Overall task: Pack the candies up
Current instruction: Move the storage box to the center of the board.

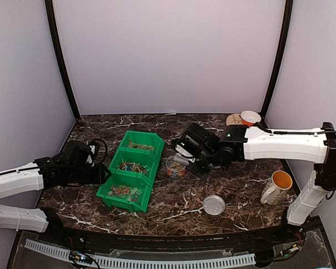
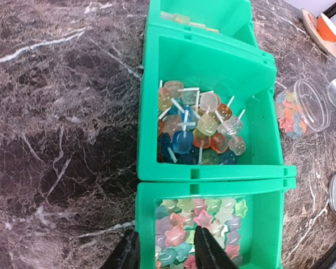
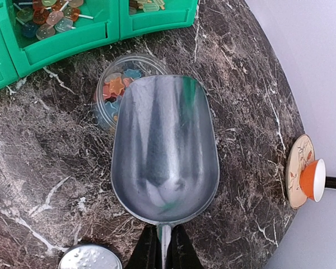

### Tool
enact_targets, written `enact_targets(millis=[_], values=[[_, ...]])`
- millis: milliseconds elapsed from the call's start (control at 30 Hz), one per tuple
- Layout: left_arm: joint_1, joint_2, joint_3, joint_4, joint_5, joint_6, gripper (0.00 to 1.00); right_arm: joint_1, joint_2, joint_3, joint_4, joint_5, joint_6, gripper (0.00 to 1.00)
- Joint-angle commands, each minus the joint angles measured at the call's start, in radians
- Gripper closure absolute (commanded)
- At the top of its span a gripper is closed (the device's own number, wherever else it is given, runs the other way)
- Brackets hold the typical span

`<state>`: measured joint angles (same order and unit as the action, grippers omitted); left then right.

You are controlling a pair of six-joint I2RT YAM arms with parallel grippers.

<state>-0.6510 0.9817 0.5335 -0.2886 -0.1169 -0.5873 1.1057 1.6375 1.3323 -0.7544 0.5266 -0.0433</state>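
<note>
Lid: a grey lid lies flat near the tabletop's near edge, apart from the jar.
Mug: a white mug stands toward the near right corner; only the top view shows it.
My left end effector: the fingers are apart and hold nothing. One hangs outside the near bin's left wall and the other above the sweets inside. I cannot tell if either touches.
Candies: pastel stars are heaped in the near bin, with no long axis.
Lollipops: they fill the middle bin, white sticks pointing every way. Both my wrist views show the sticks.
My right end effector: it is clamped on the handle of a metal scoop.
Scoop axis: the handle points toward my wrist and the mouth toward the jar. My right wrist view shows the bowl bare.
Jar: it is clear and open, just beside the middle bin, under the scoop's far lip, with a few stars inside. It is upright.
Far bin: it holds yellowish pieces, too small to make out.
Far right corner: an orange cup sits on a saucer.
</note>
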Motion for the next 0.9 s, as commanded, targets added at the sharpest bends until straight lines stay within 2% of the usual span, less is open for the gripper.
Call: enact_targets(millis=[0, 167, 433, 867], values=[[-0.002, -0.037, 0.069, -0.046, -0.041, 0.011, 0.63, -0.006, -0.035, -0.014, 0.043, 0.003, 0.006, 1.0], [-0.002, 0.034, 0.138, -0.05, -0.091, 0.05, 0.6, -0.006, -0.05, -0.018, 0.05, -0.002, 0.005, 1.0], [-0.002, 0.231, 0.276, -0.07, -0.191, 0.124, 0.57, -0.006, -0.099, -0.044, 0.053, -0.011, 0.022, 1.0], [0.029, 0.495, 0.394, -0.027, -0.16, 0.17, 0.58, -0.006, -0.126, -0.069, 0.066, -0.029, 0.029, 1.0]])
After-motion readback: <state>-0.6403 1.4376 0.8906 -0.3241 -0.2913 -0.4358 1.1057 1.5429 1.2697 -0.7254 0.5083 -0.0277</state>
